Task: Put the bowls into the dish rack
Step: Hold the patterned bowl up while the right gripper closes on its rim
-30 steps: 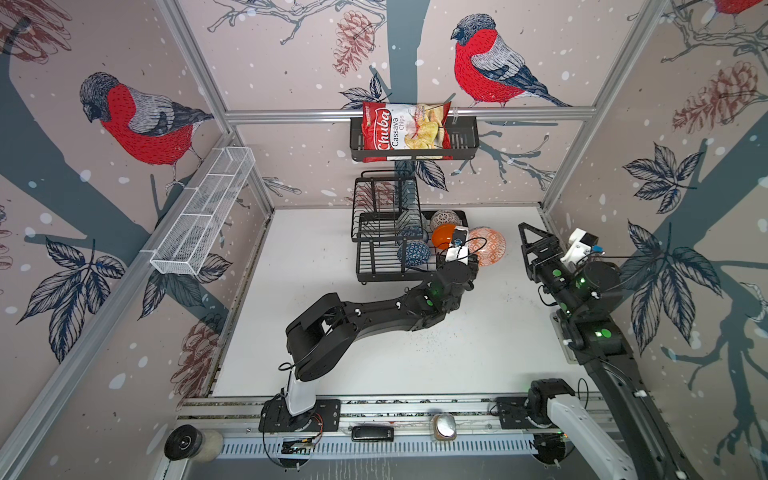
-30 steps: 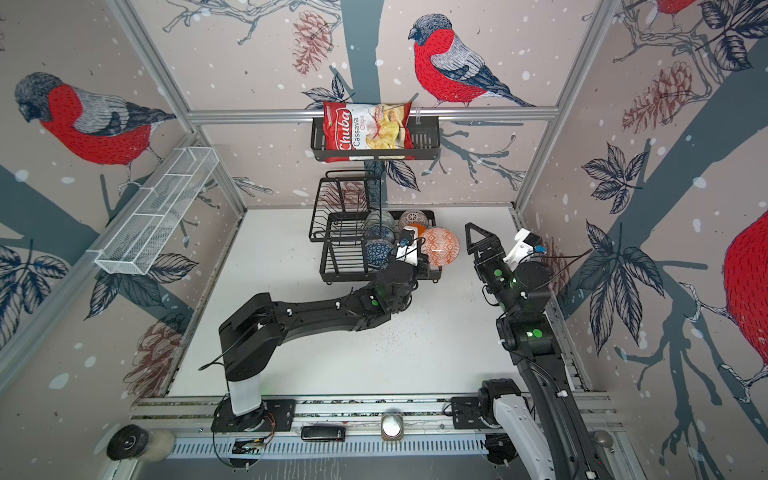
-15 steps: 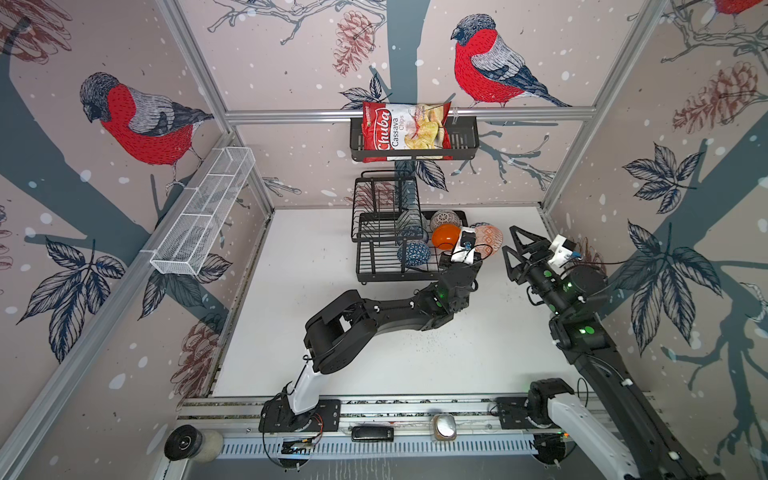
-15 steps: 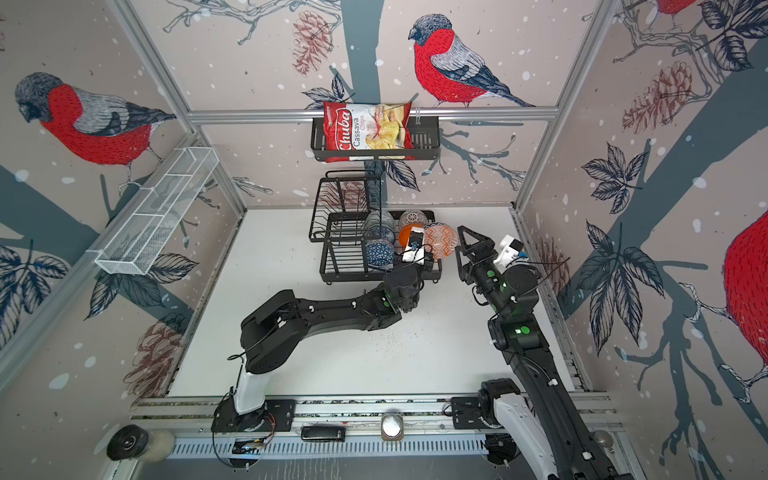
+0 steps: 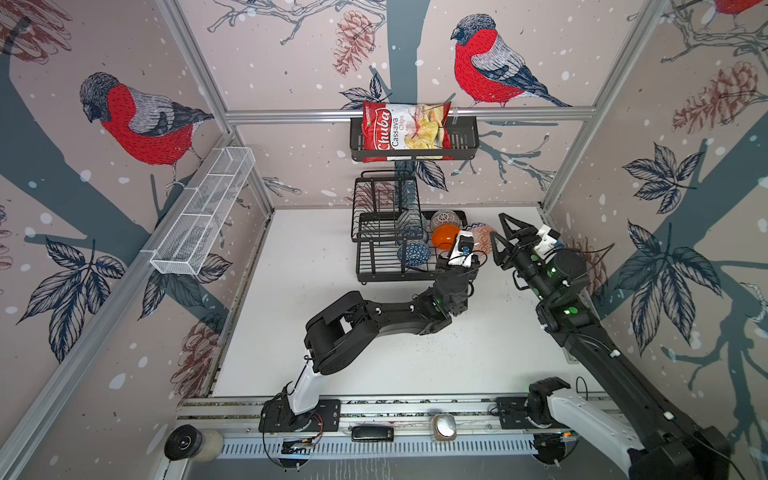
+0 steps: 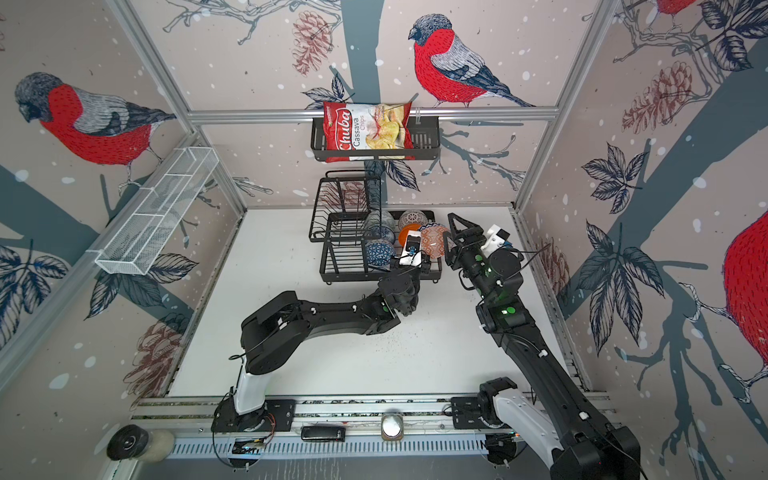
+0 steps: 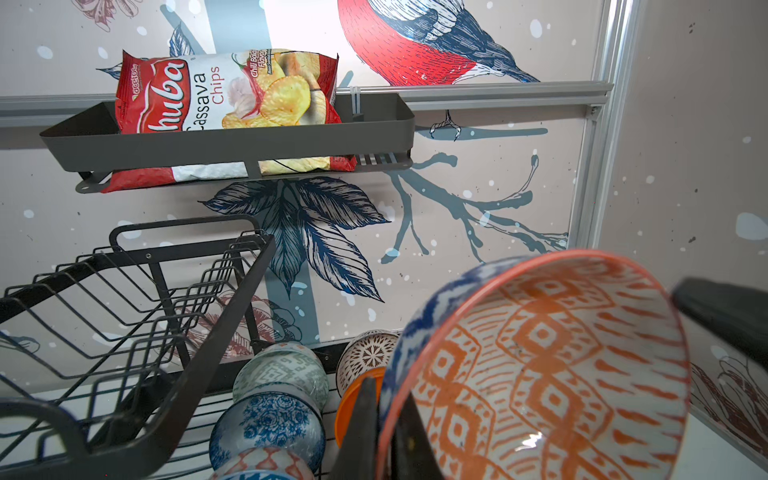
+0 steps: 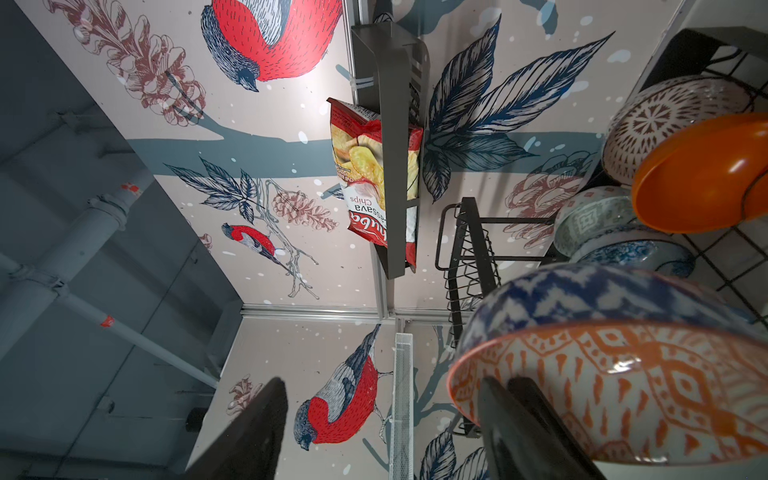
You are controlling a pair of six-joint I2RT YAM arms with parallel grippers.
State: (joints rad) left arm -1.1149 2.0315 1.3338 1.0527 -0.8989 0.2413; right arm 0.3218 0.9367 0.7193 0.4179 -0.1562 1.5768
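My left gripper (image 7: 384, 424) is shut on the rim of the orange-red patterned bowl (image 7: 540, 365), one finger inside and one outside. In both top views this bowl (image 5: 482, 239) (image 6: 434, 243) hangs tilted at the right end of the dish rack (image 5: 374, 266) (image 6: 340, 270). My right gripper (image 8: 382, 415) (image 5: 498, 226) is open beside it. One of its fingers (image 8: 519, 424) overlaps the bowl's mouth; I cannot tell whether it touches. Inside the rack stand a plain orange bowl (image 5: 444, 237), a white lined bowl (image 5: 444, 218), a grey-green bowl (image 7: 282, 370) and a blue-white bowl (image 7: 266, 428).
A black slatted basket (image 5: 465, 141) with a chips bag (image 5: 405, 129) hangs on the back wall above the rack. A long white mesh basket (image 5: 203, 216) is fixed to the left wall. The right wall stands close behind my right arm.
My right gripper swung left to the orange-red patterned bowl and its jaws narrowed. The left arm's elbow shifted right, tilting the held bowl slightly.
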